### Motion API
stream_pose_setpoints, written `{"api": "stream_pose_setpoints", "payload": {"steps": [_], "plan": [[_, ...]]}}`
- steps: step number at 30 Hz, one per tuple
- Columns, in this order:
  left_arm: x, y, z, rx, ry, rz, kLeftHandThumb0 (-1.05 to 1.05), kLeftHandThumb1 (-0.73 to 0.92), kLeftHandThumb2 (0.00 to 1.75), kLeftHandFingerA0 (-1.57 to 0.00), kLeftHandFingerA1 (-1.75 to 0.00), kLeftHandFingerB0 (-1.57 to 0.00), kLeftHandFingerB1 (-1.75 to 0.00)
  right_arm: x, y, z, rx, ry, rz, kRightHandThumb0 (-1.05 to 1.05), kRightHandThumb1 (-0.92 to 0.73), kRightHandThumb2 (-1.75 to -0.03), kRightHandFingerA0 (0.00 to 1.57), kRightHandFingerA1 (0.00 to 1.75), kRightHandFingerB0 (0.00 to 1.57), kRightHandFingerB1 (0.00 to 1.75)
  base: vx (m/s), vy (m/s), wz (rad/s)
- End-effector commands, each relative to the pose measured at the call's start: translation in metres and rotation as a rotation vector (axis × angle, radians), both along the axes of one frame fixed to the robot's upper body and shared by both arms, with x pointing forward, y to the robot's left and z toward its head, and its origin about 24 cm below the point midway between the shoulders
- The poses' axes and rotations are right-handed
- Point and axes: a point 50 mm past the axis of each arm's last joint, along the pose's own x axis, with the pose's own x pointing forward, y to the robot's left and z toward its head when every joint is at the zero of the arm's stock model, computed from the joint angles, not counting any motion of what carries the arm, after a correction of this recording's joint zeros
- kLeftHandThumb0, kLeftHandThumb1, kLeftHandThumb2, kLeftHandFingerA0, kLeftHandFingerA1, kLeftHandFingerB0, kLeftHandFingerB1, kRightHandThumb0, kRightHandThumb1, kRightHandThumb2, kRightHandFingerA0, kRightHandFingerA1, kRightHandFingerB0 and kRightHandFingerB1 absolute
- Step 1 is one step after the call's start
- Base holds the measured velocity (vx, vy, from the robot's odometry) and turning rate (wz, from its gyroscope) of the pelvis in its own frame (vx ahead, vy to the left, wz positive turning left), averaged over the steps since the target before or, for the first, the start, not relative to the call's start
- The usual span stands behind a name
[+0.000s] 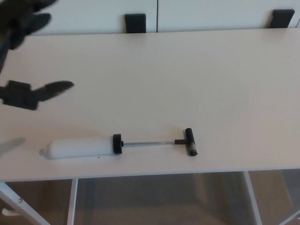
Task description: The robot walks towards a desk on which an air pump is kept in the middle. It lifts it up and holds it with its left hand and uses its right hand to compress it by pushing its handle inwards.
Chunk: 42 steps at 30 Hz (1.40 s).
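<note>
While the air pump lies flat near the front edge of the white desk, the robot's left hand hangs above the desk's far-left corner, its dark fingers spread wide and closed on nothing. The hand is blurred and partly cut by the frame, so the exact shape of its spread is hard to read, but it is well apart from the pump and holds nothing. The right hand does not show.

The pump rests on its side, parallel to the front edge. Its white cylinder points left, a black collar caps the right end, and a thin metal rod runs out to the black T-handle, which lies crosswise. The rod is drawn fully out, so the compressing stroke is yet to be made.

The pump looks light, a plastic barrel with a slim shaft, and stiff along its length. The smooth round barrel may roll or slip under a loose hold, so the fair place for the left hand seems to be the middle of the cylinder, wrapped around its girth, clear of the collar. The rod looks too thin to bear a grasp and could bend if pushed off-axis; the T-handle is the natural seat for the right hand, pressed straight along the shaft towards the barrel.

Two black brackets stand behind the desk against pale panels.
</note>
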Motion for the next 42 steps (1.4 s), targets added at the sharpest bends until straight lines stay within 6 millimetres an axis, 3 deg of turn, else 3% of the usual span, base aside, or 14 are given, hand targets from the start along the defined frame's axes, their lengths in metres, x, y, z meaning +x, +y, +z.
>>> {"api": "stream_pose_setpoints", "payload": {"steps": [1,3,4,14,15,16,17,42], "plan": [[0.015,-0.054,-0.079,0.715,0.176,-0.051,-0.33,0.29,0.72,0.00,-0.42,-0.02,-0.39,0.004,-0.007,0.007,-0.040,-0.008,0.020,-0.34,-0.61,-0.59,0.78,0.53,0.63,0.45,0.00,0.000,0.00],[0.015,-0.055,-0.082,0.733,0.175,-0.049,-0.33,0.29,0.72,0.00,-0.42,-0.02,-0.39,0.004,-0.006,0.007,-0.044,-0.010,0.027,-0.34,-0.61,-0.59,0.78,0.53,0.63,0.45,0.00,0.000,0.00],[0.016,-0.056,-0.085,0.752,0.177,-0.050,-0.40,0.45,0.58,-0.10,-0.30,-0.10,-0.25,0.004,-0.006,0.008,-0.042,-0.016,0.029,-0.33,-0.60,-0.58,0.78,0.53,0.63,0.46,0.00,0.000,0.00],[0.017,-0.064,-0.099,0.838,0.220,-0.075,-0.38,0.47,0.56,-0.09,-0.28,-0.09,-0.24,0.007,-0.006,0.006,-0.034,-0.003,0.032,-0.36,-0.59,-0.58,0.81,0.54,0.65,0.46,0.00,0.000,0.00],[0.017,-0.065,-0.100,0.854,0.217,-0.079,-0.39,0.30,0.72,-0.01,-0.41,-0.04,-0.37,0.008,-0.006,0.007,-0.036,-0.006,0.034,-0.37,-0.58,-0.58,0.81,0.55,0.66,0.47,0.00,0.000,0.00],[0.017,-0.065,-0.100,0.854,0.217,-0.079,-0.39,0.30,0.72,-0.01,-0.41,-0.04,-0.37,0.008,-0.006,0.007,-0.036,-0.006,0.034,-0.37,-0.58,-0.58,0.81,0.55,0.66,0.47,0.00,0.000,0.00],[0.016,-0.066,-0.103,0.886,0.205,-0.086,-0.26,0.32,0.86,-0.01,-0.49,0.00,-0.46,0.009,-0.007,0.007,-0.040,-0.006,0.040,-0.39,-0.58,-0.57,0.81,0.54,0.68,0.47,0.00,0.000,0.00],[0.011,-0.063,-0.104,1.020,0.051,-0.071,-0.28,0.25,0.82,-0.01,-0.48,0.00,-0.46,0.011,-0.007,0.006,-0.074,0.030,0.097,-0.39,-0.55,-0.57,0.90,0.53,0.75,0.48,0.00,0.000,0.00]]}}
